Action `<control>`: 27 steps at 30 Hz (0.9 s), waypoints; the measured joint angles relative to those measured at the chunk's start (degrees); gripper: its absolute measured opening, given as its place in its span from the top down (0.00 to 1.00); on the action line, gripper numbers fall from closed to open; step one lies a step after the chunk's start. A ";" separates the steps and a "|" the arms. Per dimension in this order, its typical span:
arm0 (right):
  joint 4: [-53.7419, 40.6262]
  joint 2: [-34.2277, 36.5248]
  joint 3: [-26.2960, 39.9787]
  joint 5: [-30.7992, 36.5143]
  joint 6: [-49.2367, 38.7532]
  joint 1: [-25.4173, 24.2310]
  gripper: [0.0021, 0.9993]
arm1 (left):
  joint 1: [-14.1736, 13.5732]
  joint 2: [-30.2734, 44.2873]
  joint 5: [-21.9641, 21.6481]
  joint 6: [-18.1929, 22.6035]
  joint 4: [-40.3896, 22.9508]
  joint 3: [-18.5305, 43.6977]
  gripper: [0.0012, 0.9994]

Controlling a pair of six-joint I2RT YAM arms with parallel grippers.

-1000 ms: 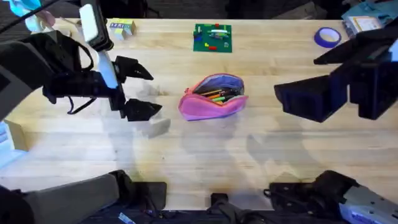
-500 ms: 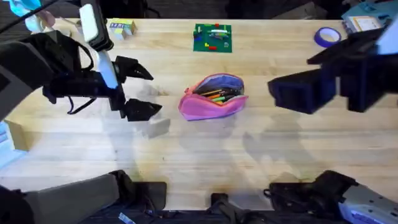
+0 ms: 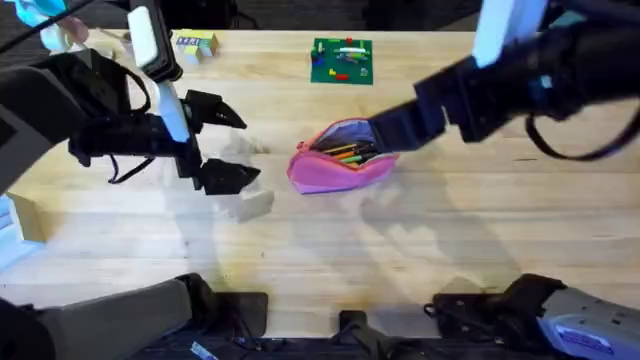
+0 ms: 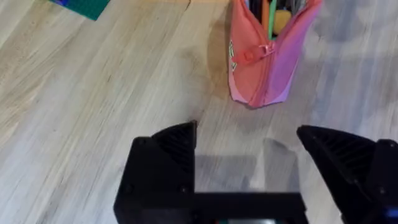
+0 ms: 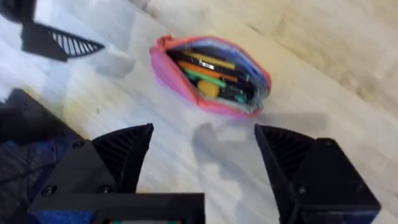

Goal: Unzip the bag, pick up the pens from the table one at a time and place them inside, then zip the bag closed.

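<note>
The pink bag (image 3: pixel 335 170) lies unzipped at the middle of the table (image 3: pixel 330 260), its mouth gaping. Several orange and green pens (image 3: pixel 350 152) lie inside it. My left gripper (image 3: pixel 228 145) hovers open to the left of the bag, a short gap away, with nothing between its fingers. In the left wrist view the bag's (image 4: pixel 267 62) zip end faces my open left gripper (image 4: pixel 249 140). My right gripper (image 3: pixel 388 132) reaches in from the upper right, over the bag's right end. The right wrist view shows this gripper (image 5: pixel 205 140) open above the bag (image 5: pixel 186 93) and the pens (image 5: pixel 208 71).
A green board with small pieces (image 3: pixel 342 60) sits at the far middle edge. A small coloured box (image 3: pixel 195 44) lies at the far left. Only a shadow falls just under my left gripper, and a wooden block (image 3: pixel 25 218) sits at the left edge.
My right arm has swung left from the table's right side, ending over the bag's right end. The left arm and the bag have not moved.
</note>
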 joint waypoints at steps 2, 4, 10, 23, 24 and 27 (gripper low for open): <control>1.70 0.83 0.36 -0.49 0.04 0.04 0.00 | 0.00 0.00 0.00 0.00 0.00 0.00 0.01; 3.04 1.33 0.55 -1.07 0.06 0.20 0.00 | 0.00 0.00 0.00 0.00 0.00 0.00 0.01; 5.55 3.21 0.70 -2.52 0.09 2.46 0.00 | 0.00 0.00 0.00 0.00 0.00 0.00 0.01; 10.31 10.37 0.81 -3.01 0.09 9.77 0.00 | 0.00 0.00 0.00 0.00 0.00 0.00 0.01; 10.37 11.60 0.81 -3.21 0.10 10.05 0.00 | 0.00 0.00 0.00 0.00 0.00 0.00 0.01; 10.39 12.44 0.81 -3.36 0.10 10.05 0.00 | 0.00 0.00 0.00 0.00 0.00 0.00 0.01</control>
